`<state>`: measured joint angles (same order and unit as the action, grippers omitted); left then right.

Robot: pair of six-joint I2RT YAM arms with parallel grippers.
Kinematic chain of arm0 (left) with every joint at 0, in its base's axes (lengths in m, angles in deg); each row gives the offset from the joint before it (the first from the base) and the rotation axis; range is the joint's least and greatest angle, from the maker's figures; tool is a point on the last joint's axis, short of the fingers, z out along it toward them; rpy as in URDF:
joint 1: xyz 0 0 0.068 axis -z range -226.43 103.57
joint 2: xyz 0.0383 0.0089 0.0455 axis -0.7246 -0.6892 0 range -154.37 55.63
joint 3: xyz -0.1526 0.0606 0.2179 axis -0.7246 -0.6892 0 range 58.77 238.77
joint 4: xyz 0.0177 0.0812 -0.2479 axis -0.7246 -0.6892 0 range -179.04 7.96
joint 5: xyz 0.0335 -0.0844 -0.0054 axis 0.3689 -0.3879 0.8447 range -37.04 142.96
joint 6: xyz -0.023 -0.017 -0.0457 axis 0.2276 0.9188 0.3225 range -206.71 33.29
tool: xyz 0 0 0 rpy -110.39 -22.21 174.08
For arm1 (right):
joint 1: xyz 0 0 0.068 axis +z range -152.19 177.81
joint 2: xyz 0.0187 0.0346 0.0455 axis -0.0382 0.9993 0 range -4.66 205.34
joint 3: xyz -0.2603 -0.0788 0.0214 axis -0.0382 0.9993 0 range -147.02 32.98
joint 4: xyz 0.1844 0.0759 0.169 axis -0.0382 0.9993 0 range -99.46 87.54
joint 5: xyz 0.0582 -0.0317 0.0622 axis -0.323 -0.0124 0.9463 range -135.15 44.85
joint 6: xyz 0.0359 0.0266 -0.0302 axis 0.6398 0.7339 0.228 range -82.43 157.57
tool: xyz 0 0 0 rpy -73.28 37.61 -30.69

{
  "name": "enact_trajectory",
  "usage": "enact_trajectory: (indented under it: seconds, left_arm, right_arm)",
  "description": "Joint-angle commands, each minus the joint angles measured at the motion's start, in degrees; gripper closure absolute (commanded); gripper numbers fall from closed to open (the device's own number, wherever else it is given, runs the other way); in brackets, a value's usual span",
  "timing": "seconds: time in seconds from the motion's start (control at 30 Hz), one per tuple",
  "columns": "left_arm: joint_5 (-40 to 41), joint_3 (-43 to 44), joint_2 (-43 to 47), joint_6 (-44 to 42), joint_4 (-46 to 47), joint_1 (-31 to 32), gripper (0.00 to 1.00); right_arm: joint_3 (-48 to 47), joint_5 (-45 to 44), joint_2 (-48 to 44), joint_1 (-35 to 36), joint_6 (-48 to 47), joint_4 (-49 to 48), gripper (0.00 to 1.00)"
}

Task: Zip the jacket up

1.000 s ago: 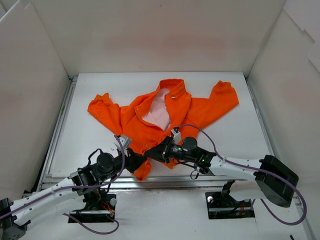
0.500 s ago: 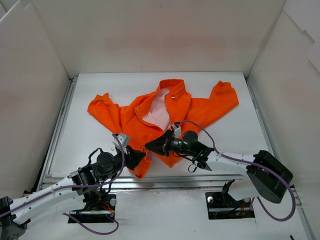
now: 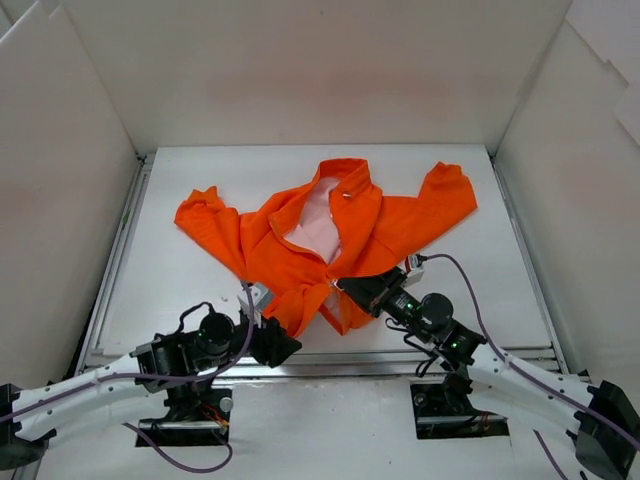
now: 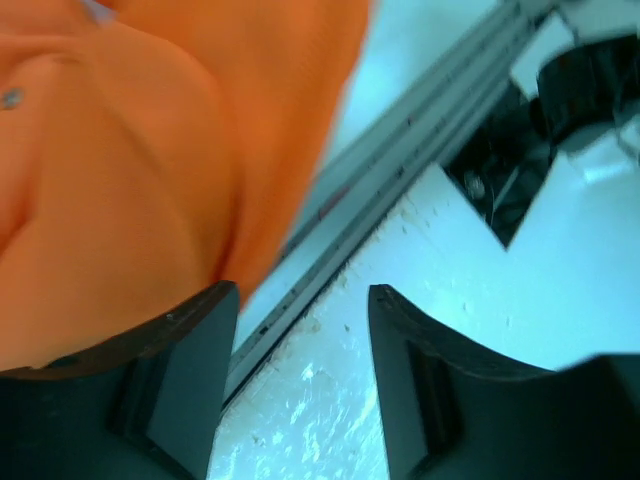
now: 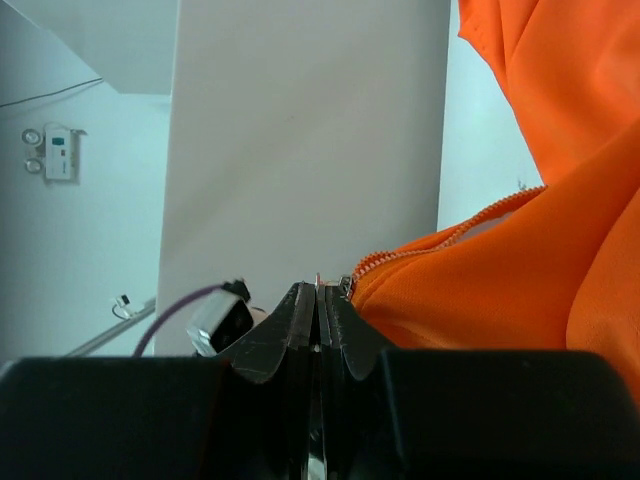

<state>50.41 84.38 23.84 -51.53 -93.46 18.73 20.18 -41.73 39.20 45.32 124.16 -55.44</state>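
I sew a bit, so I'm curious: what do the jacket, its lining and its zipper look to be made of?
Jacket: matte orange cloth, probably woven; it folds and creases softly. Lining: pale pink, smooth, seemingly a thinner fabric. Zipper: small orange teeth matching the cloth, likely plastic, though too small to be sure.

jacket (image 3: pixel 385 228): in the middle of the counter (image 3: pixel 180 290), collar toward the far wall, one sleeve out to each side
left gripper (image 3: pixel 286 346): at the counter's near edge, before the jacket's hem
right gripper (image 3: pixel 346 287): right of the left gripper, at the hem's front opening, touching the zipper
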Motion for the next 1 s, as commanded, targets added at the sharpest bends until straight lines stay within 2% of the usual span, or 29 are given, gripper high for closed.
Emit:
enact_trajectory:
  seconds: [0.0,0.03,0.07,0.1,0.13,0.17,0.23,0.27,0.3,0.37,0.4,0.47,0.5,0.53,0.57,0.6,0.67,0.7,0.73,0.77,0.83,0.87,0.9,0.93,0.97]
  left_arm:
    - [12.5,4.3,2.3,6.3,-1.4,-0.2,0.49]
    - [21.3,4.3,2.3,9.4,-4.2,-0.2,0.51]
    - [26.0,4.4,1.8,17.9,-11.8,-1.3,0.53]
    - [30.1,4.0,1.3,21.7,-14.7,-2.2,0.53]
    - [34.6,3.6,0.1,24.5,-16.9,-3.5,0.53]
    - [35.0,3.1,-0.5,26.2,-17.0,-7.6,0.53]
    - [29.6,1.5,-3.4,23.3,-10.1,-14.1,0.53]
    - [26.0,1.0,-5.0,21.7,-7.1,-22.6,0.54]
    - [18.2,1.0,-9.3,17.7,-4.5,-27.2,0.56]
    - [13.5,1.3,-14.3,15.1,1.3,-35.1,0.60]
    - [9.4,1.6,-20.1,12.9,3.5,-41.9,0.60]
    - [5.3,3.2,-26.4,12.4,9.5,-47.2,0.62]
    - [-0.3,3.7,-32.7,10.7,12.5,-50.1,0.65]
    - [-1.5,4.8,-36.2,10.4,16.8,-50.8,0.68]
    - [-1.8,8.8,-40.2,10.1,17.5,-50.8,0.78]
    - [-2.9,11.4,-48.0,9.6,17.8,-51.4,0.81]
    - [-5.1,16.2,-55.7,8.9,19.8,-51.5,0.86]
    - [-7.4,20.8,-62.4,9.0,20.5,-51.5,0.86]
    - [-8.6,23.4,-65.5,9.2,21.7,-51.5,0.86]
    - [-9.6,30.2,-68.5,9.5,21.4,-51.5,0.86]
    - [-10.2,39.6,-77.9,9.2,17.3,-51.5,0.86]
    - [-10.8,45.6,-81.6,8.9,15.0,-51.5,0.86]
    - [-12.6,58.6,-88.7,8.9,12.9,-50.9,0.86]
    - [-13.6,65.6,-92.4,8.4,7.4,-50.9,0.86]
    - [-14.1,82.0,-96.1,7.2,3.2,-49.5,0.84]
  right_arm:
    - [0.4,-3.2,-4.6,1.4,-2.1,2.2,1.00]
    - [0.4,-3.2,-4.6,1.8,-2.8,5.2,1.00]
    - [0.3,-3.2,-4.6,1.9,-3.3,6.9,1.00]
    - [0.1,-4.2,-12.4,2.2,-3.9,8.7,1.00]
    - [-0.1,-4.0,-13.3,2.5,-4.8,11.9,1.00]
    - [0.0,-3.8,-13.8,2.5,-5.1,13.3,1.00]
    - [0.2,-2.9,-14.1,2.9,-6.0,15.4,1.00]
    - [0.2,-2.0,-13.8,3.2,-6.1,15.8,1.00]
    - [0.5,-1.1,-12.8,3.3,-6.2,14.9,1.00]
    - [0.1,-0.5,-11.6,3.4,-7.2,14.1,1.00]
    - [-0.6,-0.1,-10.0,3.4,-7.7,13.7,1.00]
    - [-1.4,0.4,-6.9,3.6,-8.9,12.9,1.00]
    - [-1.6,0.7,-5.5,3.7,-9.2,11.4,1.00]
    - [-1.8,1.0,-4.2,3.7,-9.7,10.7,1.00]
    - [-2.2,1.2,-1.3,3.7,-9.9,9.9,1.00]
    - [-2.2,1.4,0.3,3.6,-9.9,7.7,1.00]
    - [-2.5,1.6,3.4,3.8,-10.2,5.4,1.00]
    - [-3.0,1.2,6.2,3.9,-10.4,3.1,1.00]
    - [-3.2,0.9,7.6,4.0,-10.7,1.9,1.00]
    - [-3.7,-0.2,10.4,3.8,-11.0,0.5,1.00]
    - [-4.9,-1.8,13.2,3.9,-12.6,-1.0,1.00]
    - [-5.7,-2.4,14.7,4.0,-12.9,-1.5,1.00]
    - [-7.3,-3.2,18.0,3.6,-14.0,-3.5,1.00]
    - [-8.3,-3.2,19.7,3.6,-14.3,-4.1,1.00]
    - [-9.7,-3.4,21.6,3.6,-14.6,-4.6,1.00]
